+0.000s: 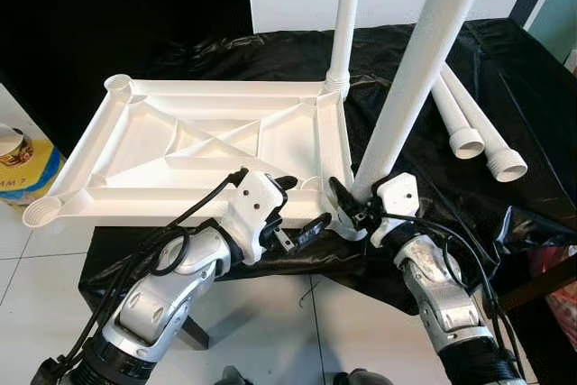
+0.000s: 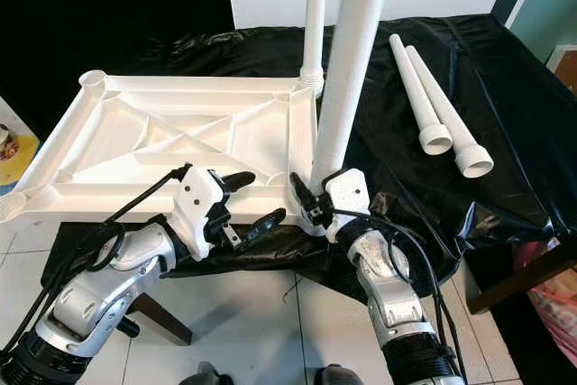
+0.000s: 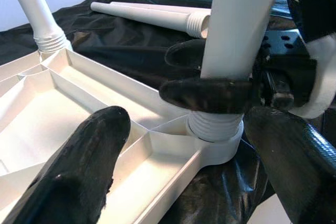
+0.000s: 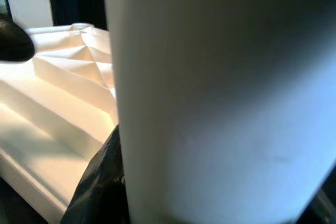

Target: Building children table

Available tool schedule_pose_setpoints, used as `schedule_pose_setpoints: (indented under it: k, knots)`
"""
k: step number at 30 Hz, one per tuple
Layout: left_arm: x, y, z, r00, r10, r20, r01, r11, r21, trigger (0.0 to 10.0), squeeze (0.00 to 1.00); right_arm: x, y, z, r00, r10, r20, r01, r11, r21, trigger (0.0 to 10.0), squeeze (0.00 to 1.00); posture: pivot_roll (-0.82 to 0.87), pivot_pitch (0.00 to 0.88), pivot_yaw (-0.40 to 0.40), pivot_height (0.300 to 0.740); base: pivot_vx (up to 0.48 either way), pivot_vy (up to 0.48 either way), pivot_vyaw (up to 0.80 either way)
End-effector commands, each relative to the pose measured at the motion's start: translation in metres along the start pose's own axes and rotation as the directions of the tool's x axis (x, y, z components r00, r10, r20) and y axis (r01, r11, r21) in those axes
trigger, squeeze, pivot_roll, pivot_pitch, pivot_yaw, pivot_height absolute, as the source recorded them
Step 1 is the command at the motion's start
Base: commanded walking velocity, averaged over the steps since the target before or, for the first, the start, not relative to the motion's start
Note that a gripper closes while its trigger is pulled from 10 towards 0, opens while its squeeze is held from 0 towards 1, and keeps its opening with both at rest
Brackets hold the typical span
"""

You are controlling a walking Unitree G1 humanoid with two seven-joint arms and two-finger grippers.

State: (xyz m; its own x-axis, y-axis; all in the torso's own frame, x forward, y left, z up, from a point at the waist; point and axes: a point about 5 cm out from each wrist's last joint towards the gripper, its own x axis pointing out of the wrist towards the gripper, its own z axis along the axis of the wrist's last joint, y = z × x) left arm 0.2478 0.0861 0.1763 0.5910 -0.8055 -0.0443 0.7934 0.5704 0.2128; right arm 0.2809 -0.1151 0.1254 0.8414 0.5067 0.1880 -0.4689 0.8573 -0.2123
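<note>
Our right hand (image 1: 347,206) grips the second leg (image 1: 424,69) at its near corner socket; our left hand (image 1: 293,214) waits open just beside. Beyond, one leg (image 1: 344,20) stands fitted in the upturned tabletop (image 1: 180,146); farther off, two legs (image 1: 478,128) lie unfitted on the worktop (image 1: 532,87).

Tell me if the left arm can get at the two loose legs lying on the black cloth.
Probably not as things stand. The loose legs lie on the far right, and the upright leg held by the right end effector stands between them and the open left end effector.
</note>
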Motion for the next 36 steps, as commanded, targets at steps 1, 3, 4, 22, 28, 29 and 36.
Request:
schedule_pose_setpoints:
  k: [1,3,4,22,28,29,36]
  knots:
    - [0.0,-0.009,0.0,0.988,-0.152,-0.009,0.152,0.988,0.0,10.0,0.0,-0.011,0.009,-0.023,0.993,0.045,-0.113,-0.043,0.999,0.014,10.0,0.0,-0.03,0.091,0.006,0.74,0.0,0.0,0.0]
    - [0.0,-0.008,0.0,0.988,-0.151,-0.009,0.151,0.988,0.001,10.0,0.0,-0.012,0.01,-0.025,0.992,0.049,-0.117,-0.048,0.999,0.007,10.0,0.0,-0.03,0.09,0.007,0.74,0.0,0.0,0.0]
    - [0.0,-0.008,0.0,0.988,-0.151,-0.009,0.151,0.988,0.001,10.0,0.0,-0.012,0.01,-0.025,0.992,0.049,-0.117,-0.048,0.999,0.007,10.0,0.0,-0.03,0.09,0.007,0.74,0.0,0.0,0.0]
    - [0.0,-0.008,0.001,0.989,-0.147,-0.011,0.147,0.989,0.002,10.0,0.0,-0.007,-0.002,-0.036,0.983,-0.047,-0.175,0.083,0.976,0.202,10.0,0.0,-0.03,0.09,0.003,0.74,0.0,0.0,0.0]
    - [0.0,-0.008,0.001,0.989,-0.146,-0.011,0.146,0.989,0.003,10.0,0.0,-0.006,-0.001,-0.038,0.981,-0.051,-0.185,0.093,0.969,0.228,10.0,0.0,-0.03,0.089,0.003,0.74,0.0,0.0,0.0]
    - [0.0,-0.008,0.001,0.989,-0.146,-0.011,0.146,0.989,0.003,10.0,0.0,-0.006,-0.001,-0.038,0.981,-0.051,-0.187,0.093,0.97,0.223,10.0,0.0,-0.03,0.089,0.004,0.74,0.0,0.0,0.0]
    - [0.001,-0.007,0.001,0.989,-0.145,-0.011,0.145,0.989,0.003,10.0,0.0,-0.006,0.001,-0.033,0.986,-0.027,-0.166,0.039,0.997,0.065,10.0,0.0,-0.03,0.09,0.003,0.74,0.0,0.0,0.0]
